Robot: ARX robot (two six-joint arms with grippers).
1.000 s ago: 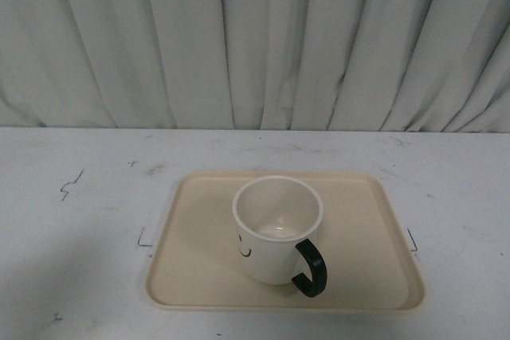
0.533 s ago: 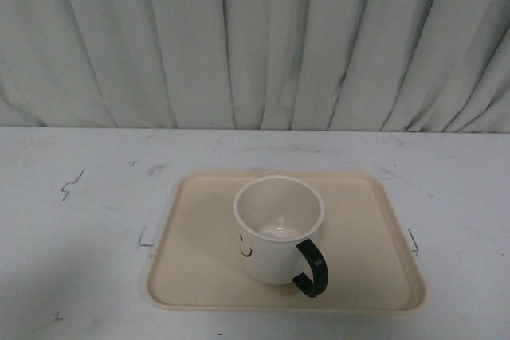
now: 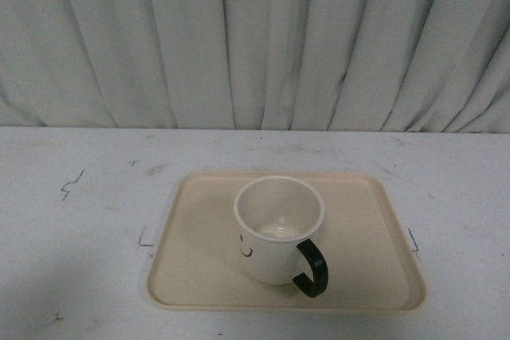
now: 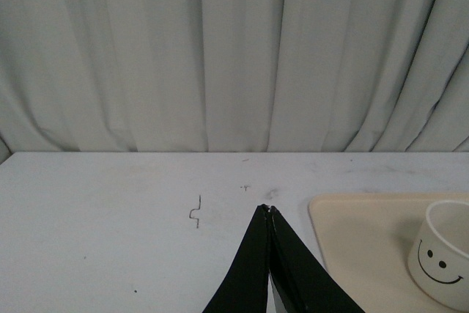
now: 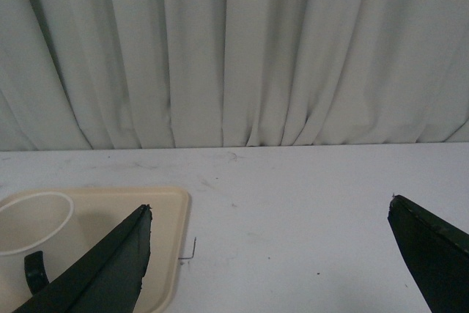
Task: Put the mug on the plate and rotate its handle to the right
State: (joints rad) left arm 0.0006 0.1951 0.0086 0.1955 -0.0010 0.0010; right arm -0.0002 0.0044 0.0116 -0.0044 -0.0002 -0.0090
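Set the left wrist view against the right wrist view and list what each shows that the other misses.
Only the left wrist view: the smiley face on the mug, and the left gripper, fingers closed together. Only the right wrist view: the black handle and the right gripper, fingers spread wide. Both: the mug standing on the plate, the white table and the curtain.
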